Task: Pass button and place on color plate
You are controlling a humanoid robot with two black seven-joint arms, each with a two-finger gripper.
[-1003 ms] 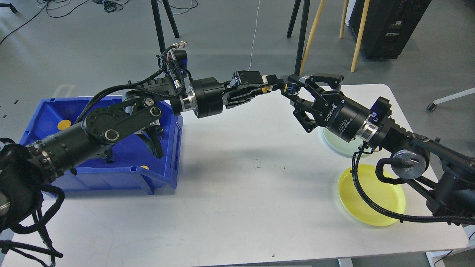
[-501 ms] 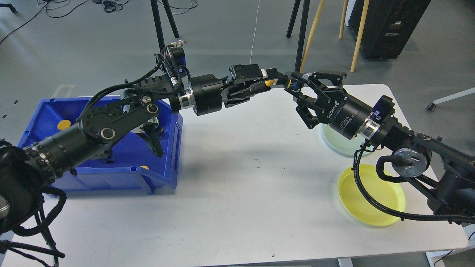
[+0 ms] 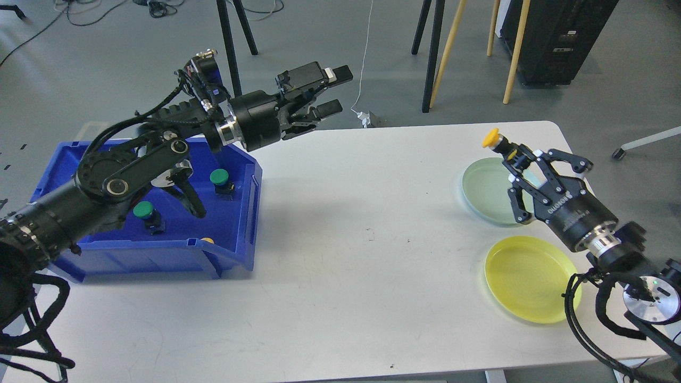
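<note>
Head view: white table (image 3: 346, 266) bears a blue bin (image 3: 159, 250) at its left edge and a green plate (image 3: 487, 191) and yellow plate (image 3: 526, 276) near its right edge; left gripper (image 3: 332, 90) spread empty; right gripper (image 3: 518, 159) pinches a yellow button (image 3: 492, 138) over the green plate's far rim

A white worktop (image 3: 340, 255) stands on a grey floor (image 3: 106, 64). Beyond it rise black tripod legs (image 3: 234, 32), pale wooden legs (image 3: 513, 48) and a black cabinet (image 3: 558, 37); cables (image 3: 154, 6) trail across the floor.
</note>
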